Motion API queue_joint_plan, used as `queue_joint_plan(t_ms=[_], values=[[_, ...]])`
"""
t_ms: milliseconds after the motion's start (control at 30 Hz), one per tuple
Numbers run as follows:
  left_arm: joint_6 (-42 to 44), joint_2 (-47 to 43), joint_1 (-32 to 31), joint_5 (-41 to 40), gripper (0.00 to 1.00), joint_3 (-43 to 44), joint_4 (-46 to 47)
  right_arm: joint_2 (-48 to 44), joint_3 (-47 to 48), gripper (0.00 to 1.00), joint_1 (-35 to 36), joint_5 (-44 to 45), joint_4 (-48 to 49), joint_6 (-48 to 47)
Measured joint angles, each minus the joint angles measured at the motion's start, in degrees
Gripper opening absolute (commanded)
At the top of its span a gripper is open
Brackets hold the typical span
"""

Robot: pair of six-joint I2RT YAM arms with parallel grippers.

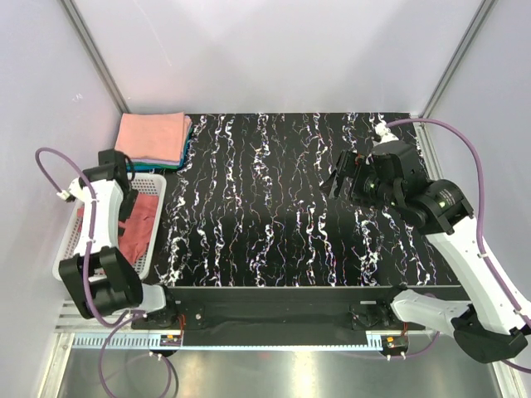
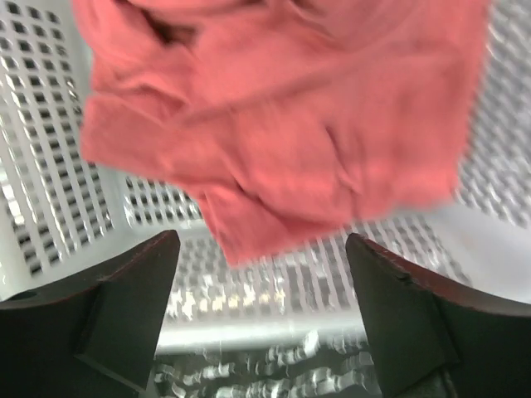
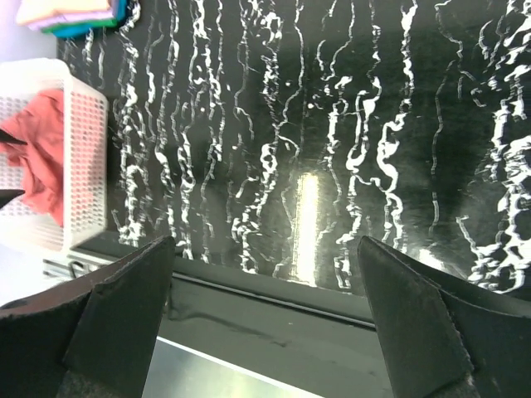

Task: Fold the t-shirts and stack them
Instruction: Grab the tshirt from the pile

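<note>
Shirts come first: the coral-red shirt (image 2: 282, 141) lies crumpled and unfolded inside the white mesh basket (image 1: 156, 236), bunched against the basket's floor and one of its walls. My left jaws hang directly above that basket and point down into it. They are spread wide and released, with nothing pinched between them. In my left wrist view the lower edge of the red cloth shows in the gap above the two dark tips. I cannot tell whether either tip touches the cloth.

Just beyond the basket's far end sits the stack of folded shirts (image 1: 152, 138). A salmon-pink rectangle is on top, and a teal edge peeks out beneath it on the side facing away from the wall.

My right jaws are well apart from the basket, off to its right, held above the black, white-veined counter (image 1: 265, 207) on which the basket and the stack both rest. These jaws are also released, parted wide and holding nothing. My right wrist view looks back across the counter toward the basket, which shows at the left edge with the red cloth inside it.
</note>
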Motion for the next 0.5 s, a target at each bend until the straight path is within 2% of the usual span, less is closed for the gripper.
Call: queue_joint_plan(t_ms=[200, 500], values=[[2.8, 5.2, 4.9, -1.9, 0.89, -5.9, 8.3, 1.2, 2.6, 1.00, 0.0, 0.9, -2.8, -4.8], [5.8, 16.6, 6.3, -5.6, 0.88, -6.6, 14.3, 6.1, 11.6, 1.00, 0.0, 1.5, -5.9, -7.4]])
